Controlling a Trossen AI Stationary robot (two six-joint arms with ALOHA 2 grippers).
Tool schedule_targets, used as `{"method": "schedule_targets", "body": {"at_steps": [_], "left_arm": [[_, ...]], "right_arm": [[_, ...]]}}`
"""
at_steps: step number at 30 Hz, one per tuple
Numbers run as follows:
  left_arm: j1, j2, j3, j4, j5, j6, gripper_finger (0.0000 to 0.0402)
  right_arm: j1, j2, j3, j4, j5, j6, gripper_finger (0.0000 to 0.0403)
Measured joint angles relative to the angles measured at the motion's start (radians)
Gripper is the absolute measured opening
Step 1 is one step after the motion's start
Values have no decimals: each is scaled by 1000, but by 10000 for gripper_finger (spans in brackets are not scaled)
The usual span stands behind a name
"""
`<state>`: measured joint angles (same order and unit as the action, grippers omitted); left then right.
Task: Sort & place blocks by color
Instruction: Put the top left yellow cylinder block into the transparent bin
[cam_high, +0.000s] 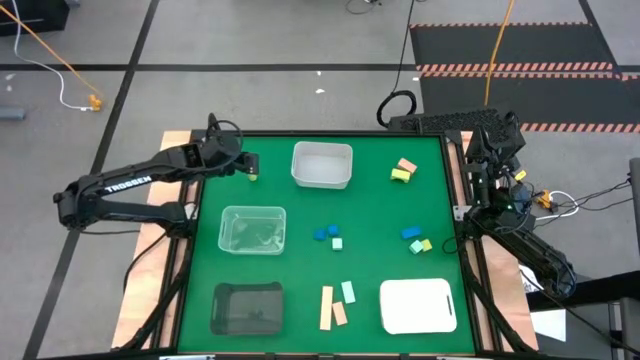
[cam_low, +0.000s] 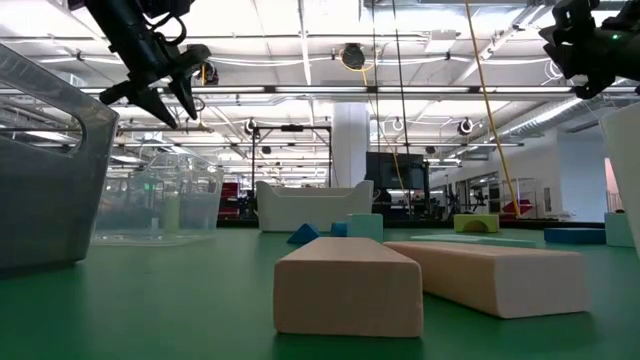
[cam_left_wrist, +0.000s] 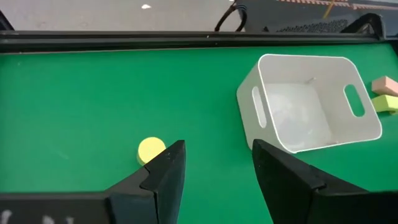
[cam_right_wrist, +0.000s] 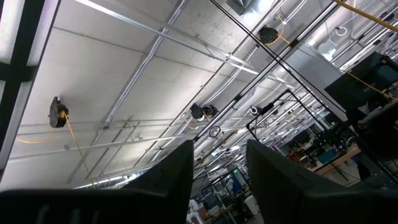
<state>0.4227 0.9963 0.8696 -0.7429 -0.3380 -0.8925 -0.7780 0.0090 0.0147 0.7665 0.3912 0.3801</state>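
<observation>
My left gripper (cam_left_wrist: 217, 152) hangs open above the table's far left part, fingers slanting down, with bare green table between them. A small yellow block (cam_left_wrist: 151, 149) with a round top rests on the table just beside one fingertip, untouched; in the high view the yellow block (cam_high: 252, 177) lies right below the left gripper (cam_high: 249, 163). Other blocks lie scattered: pink and yellow-green ones (cam_high: 403, 170), blue and mint ones (cam_high: 328, 236), a blue and green group (cam_high: 416, 240), and tan bars (cam_high: 332, 307). My right gripper (cam_right_wrist: 219, 149) waits open at the table's right edge, pointing up at the ceiling.
A white bin (cam_high: 322, 165) stands at the far middle, close to the right of the left gripper. A clear bin (cam_high: 253, 229) and a dark tray (cam_high: 248, 307) stand along the left side, and a white tray (cam_high: 418, 305) sits at the near right.
</observation>
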Motion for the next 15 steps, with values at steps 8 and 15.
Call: {"method": "schedule_targets", "body": {"at_steps": [8, 15], "left_arm": [[-13, 1, 0, 61, 1, -36, 186], [-6, 21, 0, 90, 80, -86, 186]], "right_arm": [[0, 0, 0, 0, 0, 0, 139], [0, 0, 0, -1, 0, 0, 139]]}}
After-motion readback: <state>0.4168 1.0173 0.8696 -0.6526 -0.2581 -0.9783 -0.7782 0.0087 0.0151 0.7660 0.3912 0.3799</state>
